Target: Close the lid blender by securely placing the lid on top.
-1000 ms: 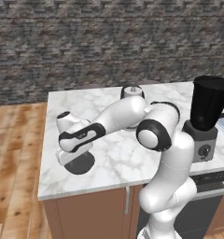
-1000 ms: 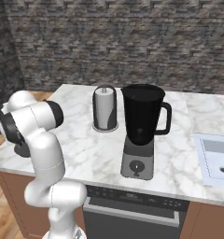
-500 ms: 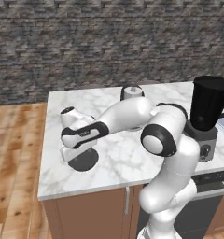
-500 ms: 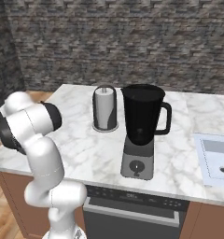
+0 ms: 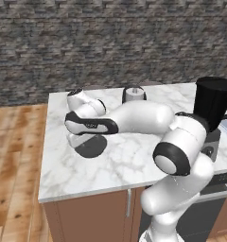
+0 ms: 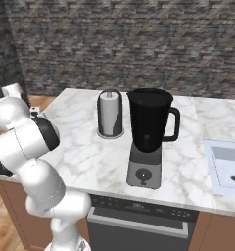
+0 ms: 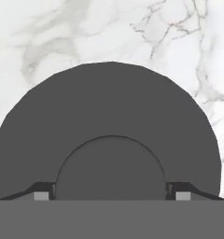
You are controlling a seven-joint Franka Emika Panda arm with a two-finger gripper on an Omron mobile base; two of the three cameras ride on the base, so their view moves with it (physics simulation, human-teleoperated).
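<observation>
**Lid gripped and lifted, blender waiting open**

Nearest, low over the marble table [image 5: 110, 160] at its left end: the hand [image 7: 112, 197], pointing straight down at the lid [image 7: 109, 121]. Fingertips [image 7: 41, 195] spread wide, one each side of the raised round knob at the lid's middle, with the tips pressed against the knob; so closed on it, gripping the lid.

Under the hand, the lid: a flat, round, dark grey disc held above the marble, a smaller raised circle at its centre, matte, no markings. From the left base camera, seen as a dark round patch [image 5: 91, 147] beneath the wrist.

Farther back, a grey paper-towel roll [image 6: 110, 115] upright in its dark holder, mid-table.

Farthest along, toward the sink [image 6: 227, 166], well apart from the lid: the blender [image 6: 150, 128], black jar with a side handle on a grey base with a front knob, mouth uncovered.

Judged early in the task: approach, closing on the knob and lifting done; carrying across and seating on the jar left.
</observation>
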